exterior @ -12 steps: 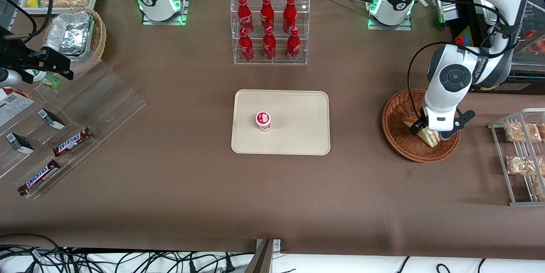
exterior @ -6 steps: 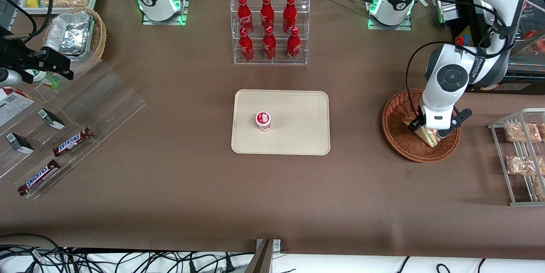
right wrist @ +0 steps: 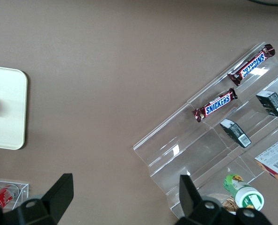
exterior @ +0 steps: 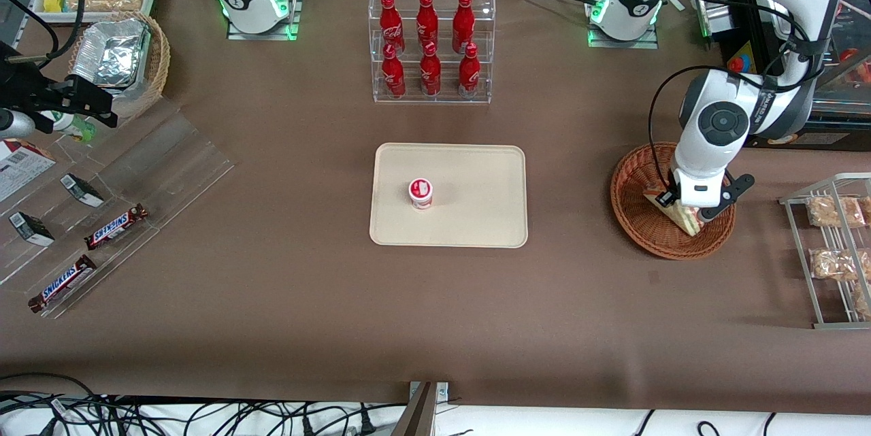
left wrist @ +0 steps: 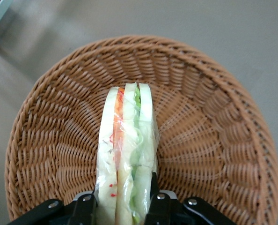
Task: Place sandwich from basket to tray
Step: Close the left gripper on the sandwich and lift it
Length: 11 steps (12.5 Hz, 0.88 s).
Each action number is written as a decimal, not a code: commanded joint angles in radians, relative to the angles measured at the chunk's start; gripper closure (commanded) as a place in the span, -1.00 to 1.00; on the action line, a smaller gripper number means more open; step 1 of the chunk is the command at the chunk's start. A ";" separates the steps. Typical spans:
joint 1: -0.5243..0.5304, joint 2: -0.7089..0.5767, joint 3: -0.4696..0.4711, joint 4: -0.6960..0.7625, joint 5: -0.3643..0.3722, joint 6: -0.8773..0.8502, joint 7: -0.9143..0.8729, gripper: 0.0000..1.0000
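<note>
The sandwich (exterior: 686,219) (left wrist: 127,150), a clear-wrapped wedge with white bread and orange and green filling, stands on edge in the reddish-brown wicker basket (exterior: 636,218) (left wrist: 209,117) at the working arm's end of the table. My left gripper (exterior: 680,207) (left wrist: 125,202) is down inside the basket, shut on the sandwich. One black finger (left wrist: 154,194) presses each bread face. The cream tray (exterior: 476,177) lies mid-table, toward the parked arm from the basket, and holds a small red-and-white cup (exterior: 420,192).
A clear rack of red bottles (exterior: 431,48) stands farther from the front camera than the tray. A wire rack of bagged snacks (exterior: 833,245) sits beside the basket at the table's end. Snickers bars (exterior: 116,226) on an acrylic stand and a lighter basket with foil trays (exterior: 122,62) lie toward the parked arm's end.
The wrist has shifted a little away from the front camera over the basket during the first half second, then held still. The sandwich stays in the basket.
</note>
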 commanded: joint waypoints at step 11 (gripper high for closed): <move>0.003 -0.031 -0.349 0.374 -0.165 -0.528 0.322 0.27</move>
